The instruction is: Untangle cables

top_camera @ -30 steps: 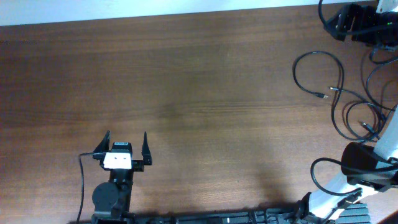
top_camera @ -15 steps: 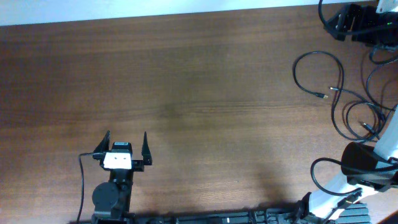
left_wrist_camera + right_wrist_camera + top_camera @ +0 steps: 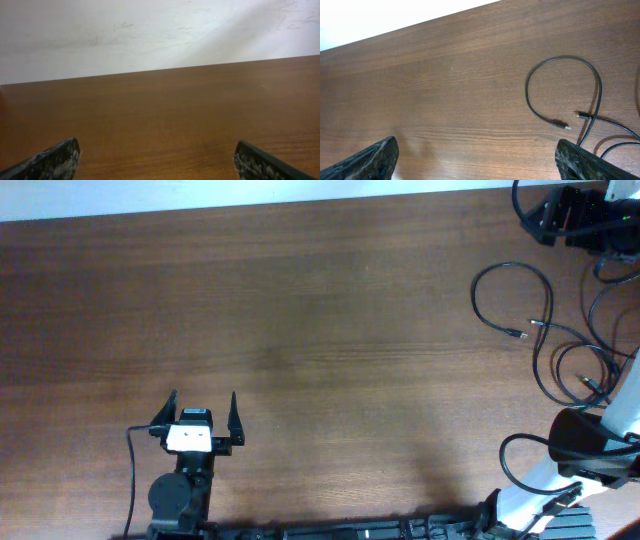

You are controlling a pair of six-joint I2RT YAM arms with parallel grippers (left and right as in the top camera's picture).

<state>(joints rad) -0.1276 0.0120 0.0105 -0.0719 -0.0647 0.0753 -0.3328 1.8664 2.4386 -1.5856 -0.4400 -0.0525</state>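
Observation:
The cables lie loose at the table's right side. One thin black cord forms an open loop [image 3: 512,265] with two small plug ends below it [image 3: 520,335]. More loops [image 3: 575,370] overlap nearer the right edge. The right wrist view shows the first loop [image 3: 565,57] and a metallic-tipped plug [image 3: 564,127] ahead and to the right. My right gripper [image 3: 477,152] is open and empty, raised at the table's far right corner. My left gripper [image 3: 203,410] is open and empty at the front left, far from the cables. It also shows in the left wrist view [image 3: 156,155].
My right gripper with its own cord [image 3: 575,215] is raised at the far right corner. The right arm's base [image 3: 590,450] and its thick fixed wire [image 3: 510,460] stand at the front right. The wooden table [image 3: 320,330] ends at a white wall behind.

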